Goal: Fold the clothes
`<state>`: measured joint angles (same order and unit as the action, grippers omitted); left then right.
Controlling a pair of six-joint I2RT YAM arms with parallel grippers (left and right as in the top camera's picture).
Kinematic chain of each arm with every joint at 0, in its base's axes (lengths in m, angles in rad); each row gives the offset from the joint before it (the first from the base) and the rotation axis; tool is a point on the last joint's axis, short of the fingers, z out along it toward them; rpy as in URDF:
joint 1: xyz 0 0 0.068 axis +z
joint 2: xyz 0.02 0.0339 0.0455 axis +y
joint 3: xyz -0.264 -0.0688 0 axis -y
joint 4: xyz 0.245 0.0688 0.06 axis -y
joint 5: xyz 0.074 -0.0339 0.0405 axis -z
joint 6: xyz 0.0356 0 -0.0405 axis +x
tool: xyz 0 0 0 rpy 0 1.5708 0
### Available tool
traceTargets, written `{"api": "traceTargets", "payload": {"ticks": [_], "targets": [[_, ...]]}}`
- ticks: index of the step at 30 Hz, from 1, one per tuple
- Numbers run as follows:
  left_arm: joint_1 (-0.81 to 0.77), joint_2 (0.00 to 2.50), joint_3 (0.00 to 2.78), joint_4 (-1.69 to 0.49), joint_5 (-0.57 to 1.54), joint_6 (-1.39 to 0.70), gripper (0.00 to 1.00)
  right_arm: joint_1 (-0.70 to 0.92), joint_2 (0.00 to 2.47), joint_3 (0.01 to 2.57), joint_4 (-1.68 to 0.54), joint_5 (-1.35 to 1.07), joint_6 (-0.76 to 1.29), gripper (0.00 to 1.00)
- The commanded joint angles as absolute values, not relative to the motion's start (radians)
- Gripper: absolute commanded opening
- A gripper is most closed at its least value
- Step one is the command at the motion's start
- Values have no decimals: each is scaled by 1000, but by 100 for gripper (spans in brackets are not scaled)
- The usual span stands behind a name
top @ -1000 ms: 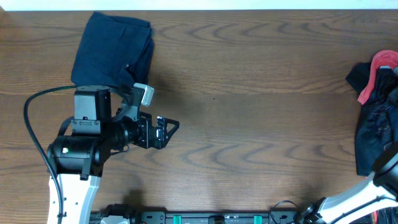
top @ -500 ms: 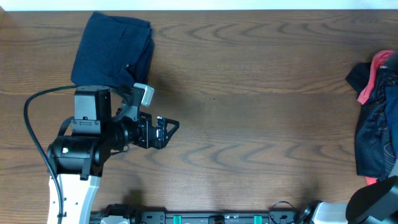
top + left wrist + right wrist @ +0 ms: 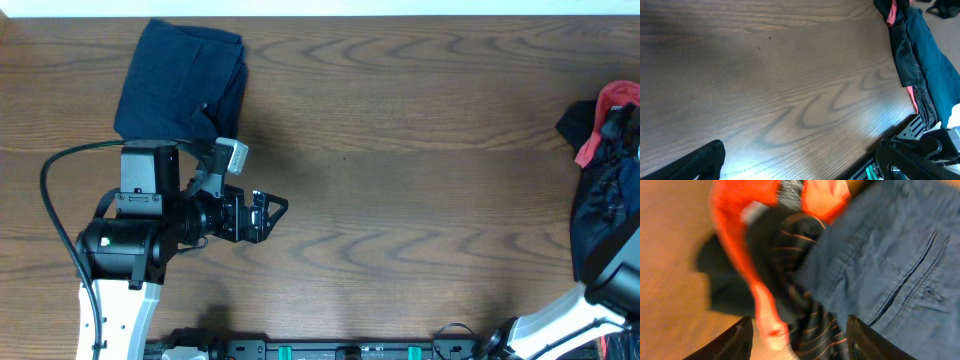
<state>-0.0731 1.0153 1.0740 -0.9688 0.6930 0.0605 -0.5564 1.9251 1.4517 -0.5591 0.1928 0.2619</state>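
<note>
A folded dark navy bundle of clothes (image 3: 180, 85) lies at the table's far left. My left gripper (image 3: 266, 210) hovers open over bare wood below it, its fingertips (image 3: 695, 162) wide apart with nothing between them. At the right edge sits a heap of unfolded clothes (image 3: 603, 200): a blue denim garment (image 3: 890, 265), a red garment (image 3: 735, 240) and a dark striped piece (image 3: 805, 315). My right gripper (image 3: 802, 345) is open just above this heap, with the red and striped cloth showing between its fingers (image 3: 737, 340). The view is blurred.
The same heap (image 3: 915, 45) appears at the upper right of the left wrist view. A black rail with green parts (image 3: 330, 350) runs along the near table edge. The right arm (image 3: 600, 300) enters from the lower right corner.
The right arm rose slightly and shifted a little, staying at the lower right by the heap. The red garment stayed put. The left arm and the folded bundle stayed put.
</note>
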Motion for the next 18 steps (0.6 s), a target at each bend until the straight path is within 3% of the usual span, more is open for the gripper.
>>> {"api": "traceTargets", "payload": {"ticks": [1, 8, 16, 18], "targets": [[-75, 1012, 1090, -971, 696, 71, 98, -579, 1971, 1451, -537, 202, 230, 60], [-75, 1012, 1090, -971, 696, 71, 98, -614, 2045, 1451, -523, 202, 230, 56], [-75, 1012, 1090, -971, 696, 71, 98, -666, 2070, 1452, -516, 221, 230, 44], [-75, 1012, 1090, -970, 696, 71, 98, -683, 2070, 1452, -524, 221, 231, 36]]}}
